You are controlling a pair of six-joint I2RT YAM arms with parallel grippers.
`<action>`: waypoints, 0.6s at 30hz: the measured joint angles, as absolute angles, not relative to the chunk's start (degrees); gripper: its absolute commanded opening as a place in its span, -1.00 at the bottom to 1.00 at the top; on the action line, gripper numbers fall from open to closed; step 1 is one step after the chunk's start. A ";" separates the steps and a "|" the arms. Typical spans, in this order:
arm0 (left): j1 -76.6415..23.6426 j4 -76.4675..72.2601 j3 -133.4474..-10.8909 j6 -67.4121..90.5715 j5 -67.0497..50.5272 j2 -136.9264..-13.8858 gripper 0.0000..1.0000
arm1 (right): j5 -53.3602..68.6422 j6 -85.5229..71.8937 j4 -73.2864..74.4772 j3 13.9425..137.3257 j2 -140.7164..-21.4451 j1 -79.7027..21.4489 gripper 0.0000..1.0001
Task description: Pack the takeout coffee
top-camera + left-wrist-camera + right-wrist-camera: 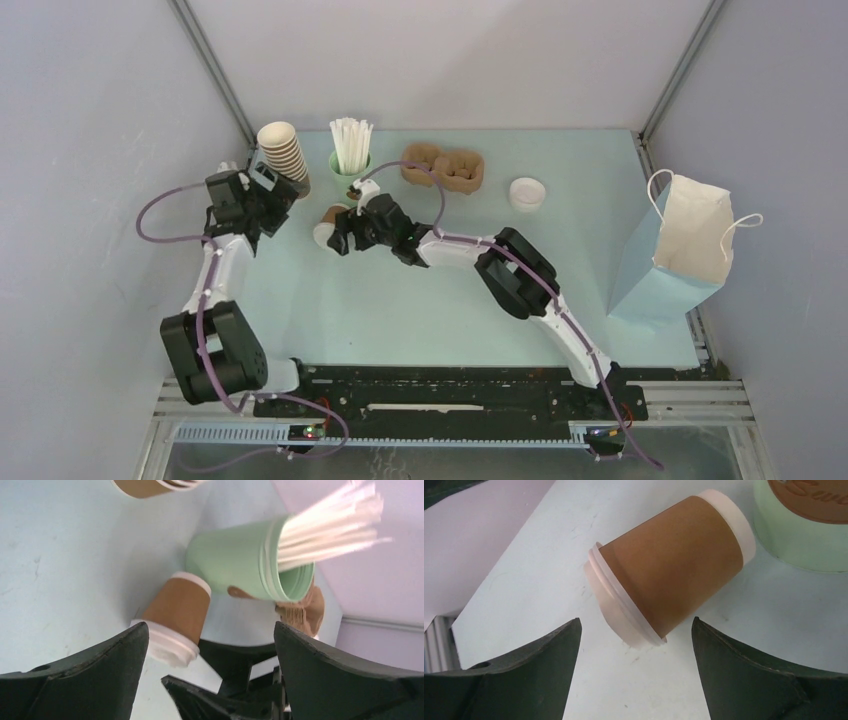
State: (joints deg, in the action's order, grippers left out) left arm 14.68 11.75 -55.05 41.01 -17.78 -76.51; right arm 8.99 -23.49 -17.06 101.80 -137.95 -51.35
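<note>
The takeout coffee, a brown paper cup with a white lid, lies on its side on the table just in front of the mint-green cup of straws. My right gripper is open right beside it. In the right wrist view the cup lies just beyond the open gripper, lid end nearest, not touched by the fingers. My left gripper is open and empty, left of the cup, near the cup stack. The left wrist view shows the cup ahead of the open left gripper.
A tall stack of lidless brown cups stands at the back left. A brown pulp carrier sits behind the right arm. A spare white lid lies right of it. A light-blue paper bag stands at the right edge.
</note>
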 measured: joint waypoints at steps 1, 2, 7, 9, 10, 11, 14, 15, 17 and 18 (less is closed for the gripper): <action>15.68 10.33 -54.92 42.26 -18.04 -77.41 0.96 | 7.86 -23.44 -15.81 103.22 -138.74 -51.72 0.70; 16.25 8.82 -54.92 43.42 -18.33 -78.87 0.95 | 6.92 -23.46 -14.68 104.64 -139.46 -51.99 0.66; 16.67 5.30 -55.35 46.11 -21.23 -89.76 0.79 | 3.33 -23.44 -10.61 109.23 -141.56 -52.75 0.40; 16.67 5.56 -56.31 46.57 -23.38 -94.45 0.80 | 2.68 -23.51 -10.37 109.30 -141.56 -52.75 0.29; 16.64 5.67 -56.71 46.61 -24.36 -96.38 0.80 | 2.37 -23.57 -10.24 109.30 -141.56 -52.75 0.25; 16.64 5.76 -56.80 46.61 -24.88 -97.67 0.81 | 2.04 -23.77 -9.98 109.30 -141.56 -52.75 0.22; 16.64 6.96 -56.77 46.57 -25.93 -98.24 0.81 | 1.52 -24.56 -9.54 109.43 -141.56 -52.73 0.15; 16.64 6.70 -56.77 46.57 -26.20 -98.04 0.80 | 1.48 -24.80 -9.34 109.60 -141.58 -52.71 0.11; 16.62 6.48 -56.77 46.59 -26.92 -97.71 0.80 | 1.48 -25.36 -8.64 110.91 -141.91 -52.71 0.03; 16.53 6.46 -56.77 46.57 -27.22 -97.67 0.80 | 1.52 -25.63 -8.49 111.66 -142.12 -52.71 0.01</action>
State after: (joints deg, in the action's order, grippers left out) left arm 16.53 6.46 -56.77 46.57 -27.22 -97.67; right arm 1.52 -25.63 -8.49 111.66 -142.12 -52.71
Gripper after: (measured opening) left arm 0.901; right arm 0.544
